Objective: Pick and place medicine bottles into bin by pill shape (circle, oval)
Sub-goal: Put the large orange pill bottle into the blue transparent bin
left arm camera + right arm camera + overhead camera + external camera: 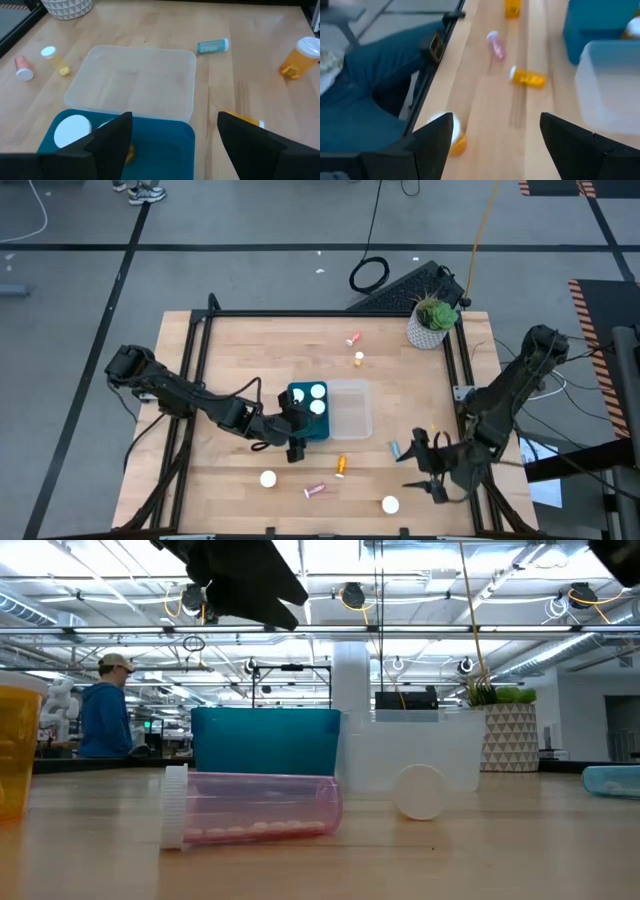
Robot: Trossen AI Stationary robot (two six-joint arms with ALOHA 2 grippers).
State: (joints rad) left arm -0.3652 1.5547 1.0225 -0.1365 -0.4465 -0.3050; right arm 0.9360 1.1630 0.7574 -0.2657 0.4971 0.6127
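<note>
Wooden table (230, 350) gives you bare room toward its far-left corner. Your left gripper (297, 442) hovers open and empty at the teal bin's (300, 430) near edge; your right gripper (425, 470), spread empty, sits near the front-right edge beside a teal bottle (395, 449).

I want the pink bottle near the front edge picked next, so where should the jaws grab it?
Grip the pink bottle around the middle of its body, coming straight down from above with the jaws across its width. It lies on its side on the table, cap at one end, apart from other bottles.
</note>
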